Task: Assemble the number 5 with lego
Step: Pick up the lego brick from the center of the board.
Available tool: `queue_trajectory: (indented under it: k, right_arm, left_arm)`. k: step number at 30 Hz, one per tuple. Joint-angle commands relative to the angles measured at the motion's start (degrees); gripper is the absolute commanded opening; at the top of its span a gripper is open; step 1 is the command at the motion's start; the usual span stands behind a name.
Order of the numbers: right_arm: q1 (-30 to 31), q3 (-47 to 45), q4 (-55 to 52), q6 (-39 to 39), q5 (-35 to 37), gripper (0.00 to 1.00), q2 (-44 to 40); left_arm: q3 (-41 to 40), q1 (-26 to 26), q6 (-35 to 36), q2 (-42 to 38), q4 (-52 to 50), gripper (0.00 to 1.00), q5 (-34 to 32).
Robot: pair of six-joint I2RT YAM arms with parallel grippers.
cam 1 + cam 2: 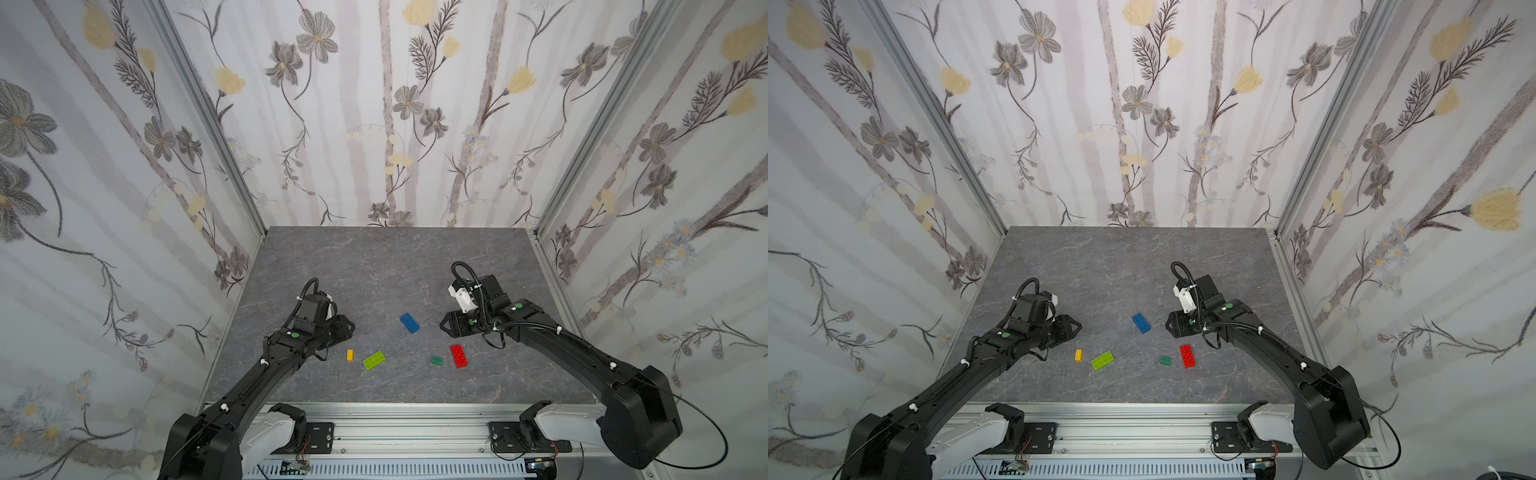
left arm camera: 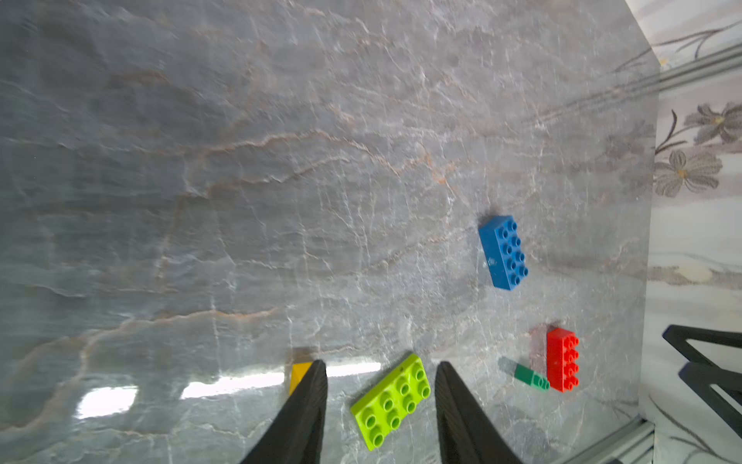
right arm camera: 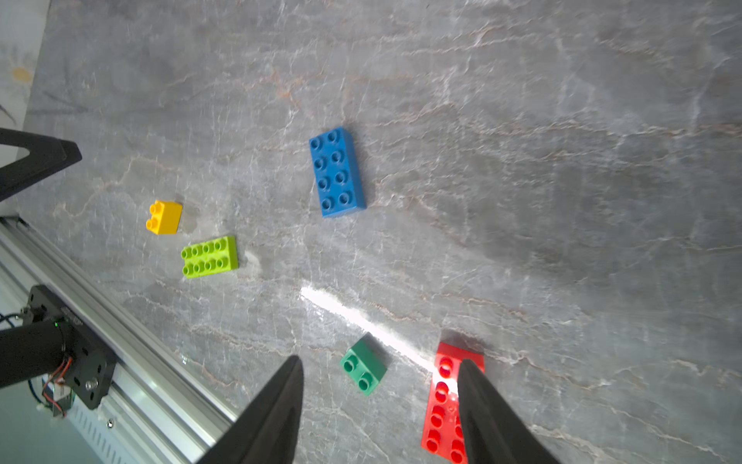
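The lego lies as single bricks on the grey table, none touching; the number 5 is out of view. The blue brick (image 1: 409,323) (image 3: 337,172) is farthest back. The yellow brick (image 1: 350,355) and the lime-green brick (image 1: 373,360) (image 2: 391,400) lie near my left gripper (image 1: 345,326) (image 2: 380,365). It is open and holds nothing, and the lime-green brick shows between its fingers in the left wrist view. The dark-green brick (image 1: 436,360) (image 3: 364,369) and the red brick (image 1: 458,356) (image 3: 445,401) lie by my right gripper (image 1: 451,326) (image 3: 381,359), also open and holding nothing.
The marbled table (image 1: 374,257) is closed in by floral walls at the back and on both sides. An aluminium rail (image 1: 415,415) carrying both arm bases runs along the front edge.
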Motion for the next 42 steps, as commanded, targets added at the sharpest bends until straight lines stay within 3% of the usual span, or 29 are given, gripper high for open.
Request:
queue_trajectory:
  k: [1,18,31,42]
  right_arm:
    - [3.1,0.0,-3.8,-0.4,3.9,0.59,1.2]
    - [15.7,4.3,-10.0,-5.8,12.8,0.54,14.8]
    - [18.0,6.1,-11.2,-7.3,13.1,0.47,21.3]
    - [18.6,6.5,-11.5,-7.2,14.1,0.31,22.2]
  left_arm:
    - [-1.5,-3.3,-3.7,-1.2,-1.2,0.45,-1.2]
    - [-6.4,-11.2,-8.1,-4.7,-4.1,0.43,0.2]
    - [-9.7,-12.8,-9.7,-4.5,-1.0,0.42,0.7]
    - [-9.8,-13.1,-10.2,-1.1,1.8,0.41,0.3]
